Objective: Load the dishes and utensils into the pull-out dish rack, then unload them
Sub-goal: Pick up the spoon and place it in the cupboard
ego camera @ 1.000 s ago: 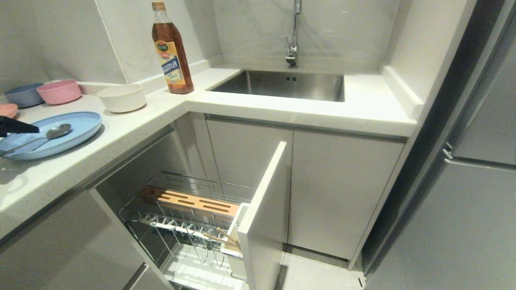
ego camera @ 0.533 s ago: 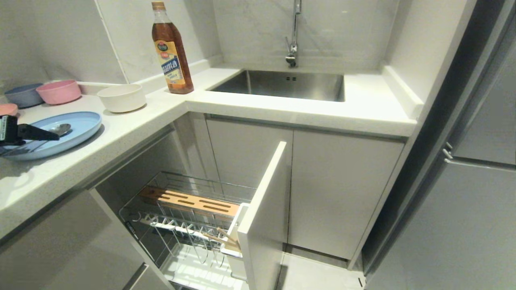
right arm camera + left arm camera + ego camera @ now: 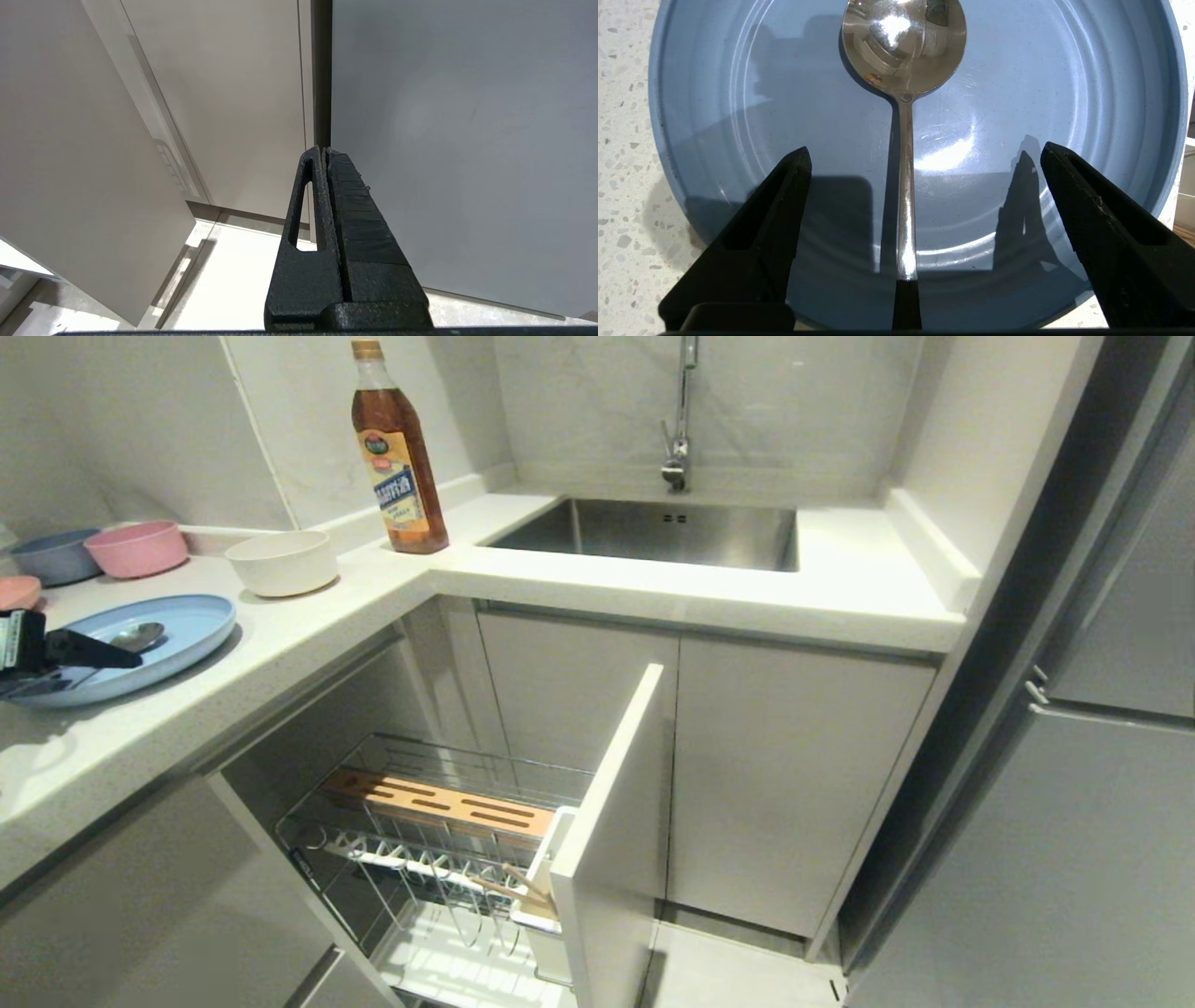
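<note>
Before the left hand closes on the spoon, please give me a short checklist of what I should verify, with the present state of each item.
1. Left hand open wide enough: ok, fingers spread apart.
2. Spoon handle between the fingers: ok, it runs up the middle of the gap, touching neither.
3. Spoon lying flat in the blue plate: ok, bowl facing up.
4. Fingers low enough to pinch the handle: cannot tell; their shadows fall on the plate, but contact is not visible.
5. Rack pulled out to receive it: ok, front panel out, chopsticks already in it.
6. Right hand out of the way: ok, shut, facing cabinet fronts.
</note>
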